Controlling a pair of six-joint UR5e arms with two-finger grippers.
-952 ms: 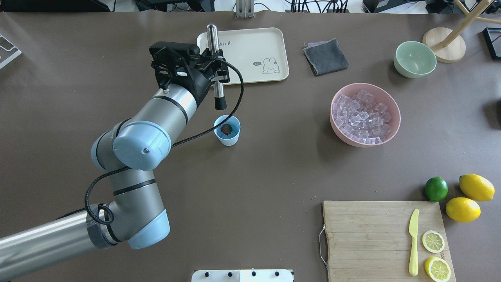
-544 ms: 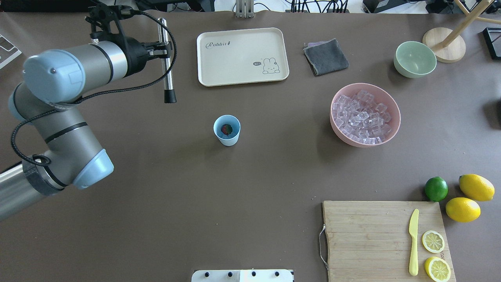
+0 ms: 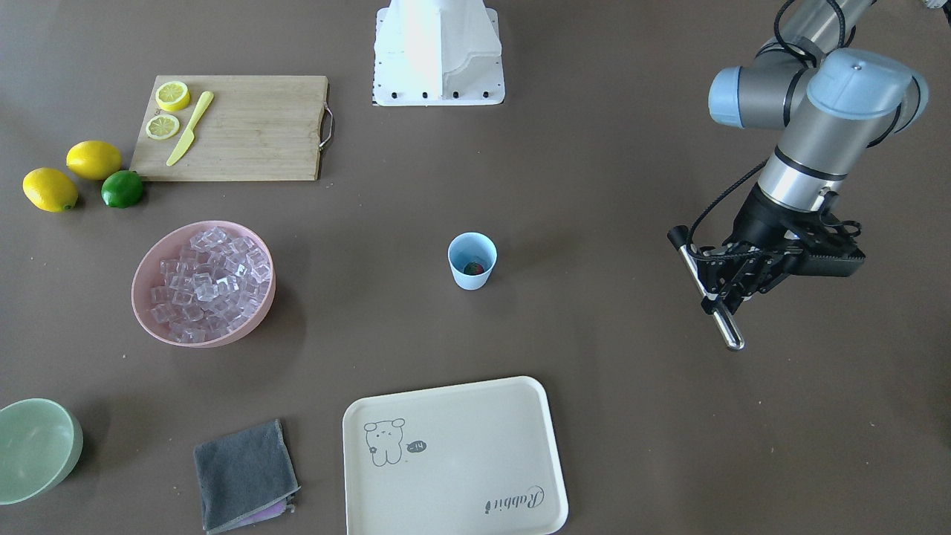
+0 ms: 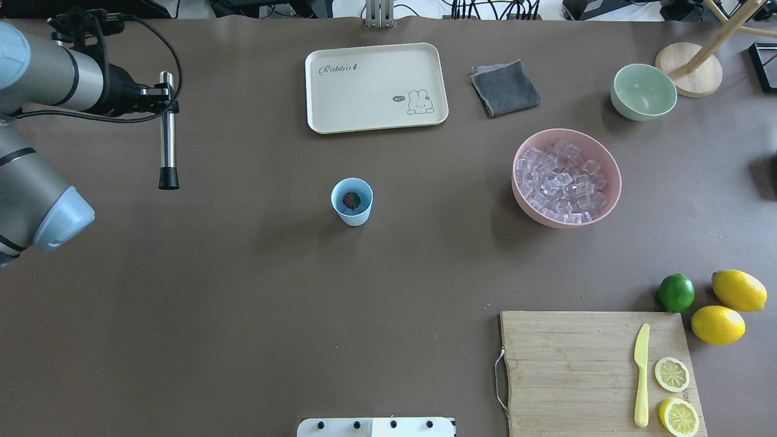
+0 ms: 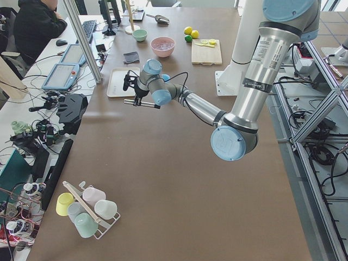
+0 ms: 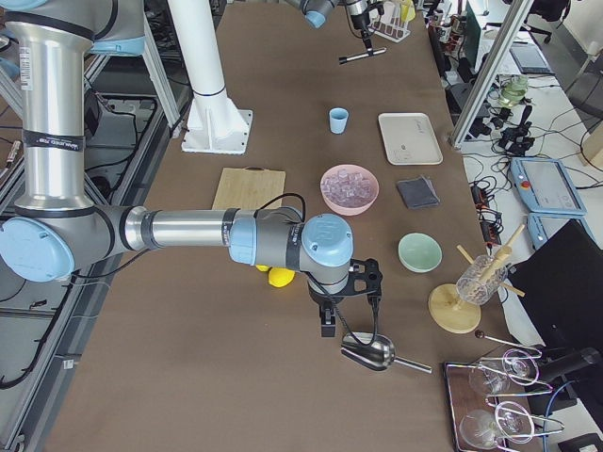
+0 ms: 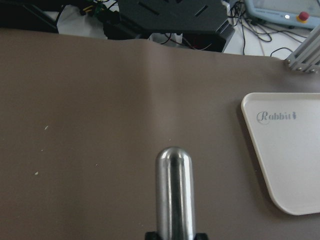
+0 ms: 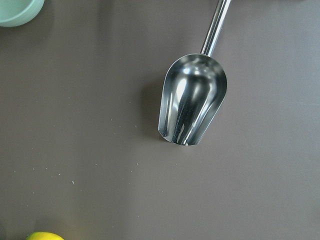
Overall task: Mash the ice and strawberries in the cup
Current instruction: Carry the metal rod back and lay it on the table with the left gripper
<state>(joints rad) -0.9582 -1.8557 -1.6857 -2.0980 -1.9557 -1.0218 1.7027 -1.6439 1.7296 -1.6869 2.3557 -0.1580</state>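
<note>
— Left gripper [image 4: 164, 99], what is it doing?
— Its fingers are pinched on a metal muddler [image 4: 165, 139], gripped on the upper part of the shaft. The black tip points back toward the robot's side. It hangs above the table, far out to the left and well apart from the cup.
— And the cup [image 4: 357, 219] itself?
— Upright near the middle of the table, standing alone. The strawberry [image 4: 351, 199] lies at its bottom, red with a bit of green. Whether any cube lies in there with it I cannot tell.
— So where is the ice [image 4: 561, 182]?
— Heaped in the pink bowl [image 4: 570, 223], to the right of the cup.
— What else is out there?
— On the far side, a cream tray [image 4: 376, 85] with a rabbit drawing. To its right are a folded grey cloth [image 4: 505, 88] and then a pale green bowl [image 4: 631, 112]. On the near right, a wooden cutting board [image 4: 570, 364] carries a yellow knife [image 4: 641, 373] and two lemon slices [image 4: 671, 374]. A lime [image 4: 676, 292] and two whole lemons [image 4: 739, 289] sit just beyond the board's right corner.
— The right gripper [image 6: 347, 306]?
— It is out past the right end of the table items, above a steel scoop [image 8: 192, 107] lying on the surface. Its fingers are spread.
</note>
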